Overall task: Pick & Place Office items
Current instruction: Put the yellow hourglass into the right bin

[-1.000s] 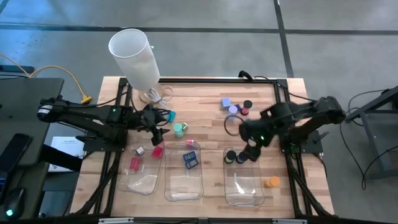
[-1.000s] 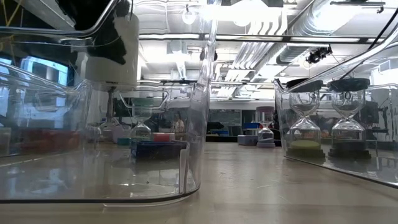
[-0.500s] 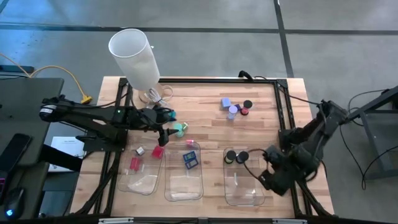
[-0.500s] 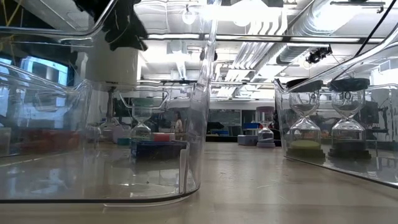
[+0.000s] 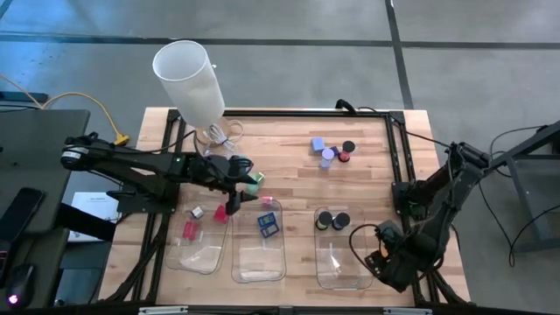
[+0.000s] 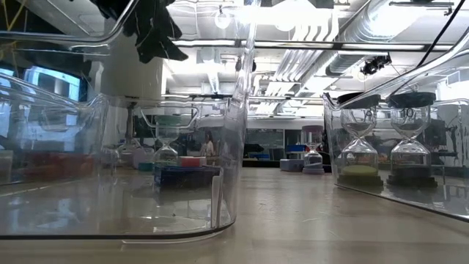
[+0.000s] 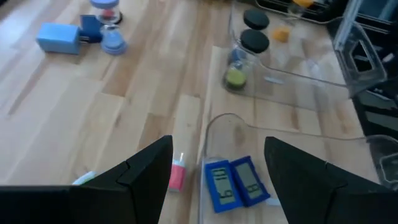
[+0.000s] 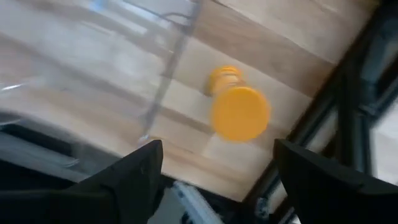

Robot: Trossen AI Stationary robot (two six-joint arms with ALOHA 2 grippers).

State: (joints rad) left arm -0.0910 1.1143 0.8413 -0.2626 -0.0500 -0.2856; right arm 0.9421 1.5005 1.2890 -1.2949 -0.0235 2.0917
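Right tool (image 8: 211, 180) hangs over the orange timer (image 8: 238, 111) just outside the right tray (image 5: 343, 273), fingers spread wide and empty. The timer stands close to that tray's wall, so a finger may strike the plastic and tip it. Beyond, across the surface (image 5: 289, 157), the left tool (image 5: 236, 188), wide and empty, has slid past the green item (image 5: 255, 180) toward the middle tray (image 5: 259, 262). Half a second ago the right tool was slightly farther from the timer.

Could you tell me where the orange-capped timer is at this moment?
In the right wrist view the orange timer stands on the table just outside the right tray, ahead of the open right gripper.
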